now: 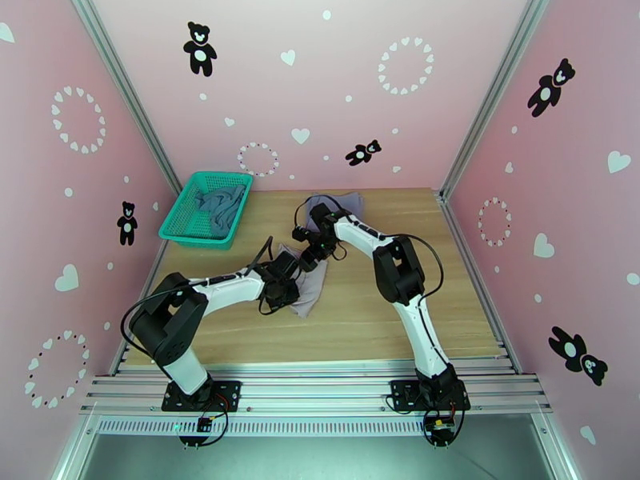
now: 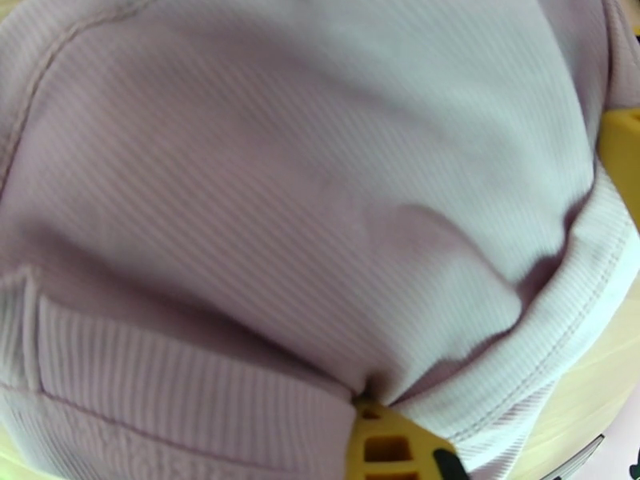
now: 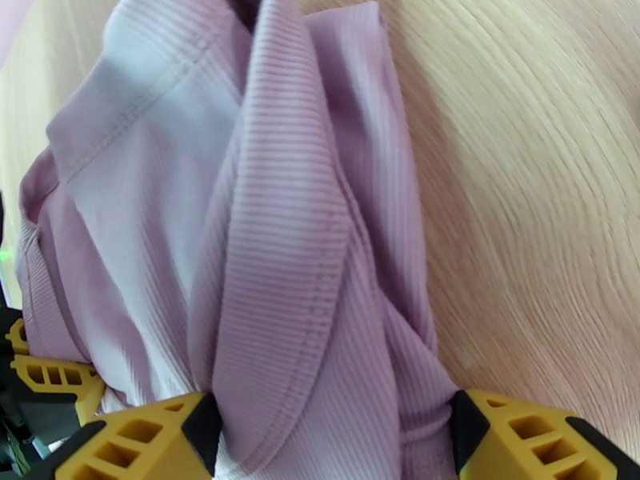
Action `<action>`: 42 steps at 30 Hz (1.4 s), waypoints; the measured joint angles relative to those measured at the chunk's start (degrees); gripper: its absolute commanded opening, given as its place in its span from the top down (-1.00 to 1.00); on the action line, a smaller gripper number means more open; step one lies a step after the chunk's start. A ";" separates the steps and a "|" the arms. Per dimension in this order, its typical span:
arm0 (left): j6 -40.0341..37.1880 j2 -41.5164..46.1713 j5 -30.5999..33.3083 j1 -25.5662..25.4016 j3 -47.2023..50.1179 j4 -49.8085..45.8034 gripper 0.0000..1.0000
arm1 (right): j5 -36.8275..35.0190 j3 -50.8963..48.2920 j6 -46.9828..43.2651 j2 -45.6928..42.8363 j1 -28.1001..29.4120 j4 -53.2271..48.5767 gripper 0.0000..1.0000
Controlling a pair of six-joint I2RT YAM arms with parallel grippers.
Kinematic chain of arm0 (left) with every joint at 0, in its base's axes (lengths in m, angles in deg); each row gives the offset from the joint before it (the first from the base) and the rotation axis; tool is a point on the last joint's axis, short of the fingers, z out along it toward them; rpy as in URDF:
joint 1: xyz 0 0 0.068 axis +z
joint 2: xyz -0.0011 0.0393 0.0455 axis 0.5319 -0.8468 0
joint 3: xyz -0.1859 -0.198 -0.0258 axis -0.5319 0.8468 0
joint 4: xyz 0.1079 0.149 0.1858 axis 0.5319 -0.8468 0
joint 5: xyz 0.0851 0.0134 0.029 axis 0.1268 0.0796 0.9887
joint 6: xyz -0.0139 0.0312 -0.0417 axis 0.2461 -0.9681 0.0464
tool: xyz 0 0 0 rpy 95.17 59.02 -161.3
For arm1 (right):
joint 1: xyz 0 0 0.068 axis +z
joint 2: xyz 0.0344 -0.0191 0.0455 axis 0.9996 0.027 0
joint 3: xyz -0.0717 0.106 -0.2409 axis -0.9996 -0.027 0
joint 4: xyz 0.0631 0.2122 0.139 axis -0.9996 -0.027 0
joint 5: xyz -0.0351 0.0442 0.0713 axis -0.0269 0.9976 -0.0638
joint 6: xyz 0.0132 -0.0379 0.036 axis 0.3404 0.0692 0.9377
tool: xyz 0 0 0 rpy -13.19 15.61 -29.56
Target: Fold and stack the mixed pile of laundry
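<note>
Wooden tabletop [image 1: 384, 314]: I note the pale mauve garment [image 1: 314, 286] bunched at frame centre, left gripper [image 1: 286, 274] pinched closed on its edge, right gripper [image 3: 328, 430] spread wide astride a fold, grey-lavender garment [image 1: 342, 203] at upper centre, slate-grey top [image 1: 222, 203] inside the green basket [image 1: 178, 227] at upper left.

We read no text, label, brand or number anywhere. Pink walls [image 1: 320, 74]: black bear decals [image 1: 199, 48], white heart decals [image 1: 300, 135], no lettering. Mauve garment [image 3: 280, 234]: ribbing, seams, no legible tag.
</note>
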 measured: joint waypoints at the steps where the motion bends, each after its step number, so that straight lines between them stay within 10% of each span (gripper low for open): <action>1: -0.28 0.35 0.17 0.00 0.55 0.59 1.00 | -0.17 0.00 0.04 0.00 0.00 0.00 -0.62; 31: -1.16 2.21 1.25 -0.39 3.74 4.57 1.00 | -1.95 3.91 1.46 2.43 0.20 -1.64 -0.41; 42: -1.09 2.32 2.03 -0.72 3.80 4.63 1.00 | -2.71 3.28 1.79 2.56 2.58 -0.46 1.00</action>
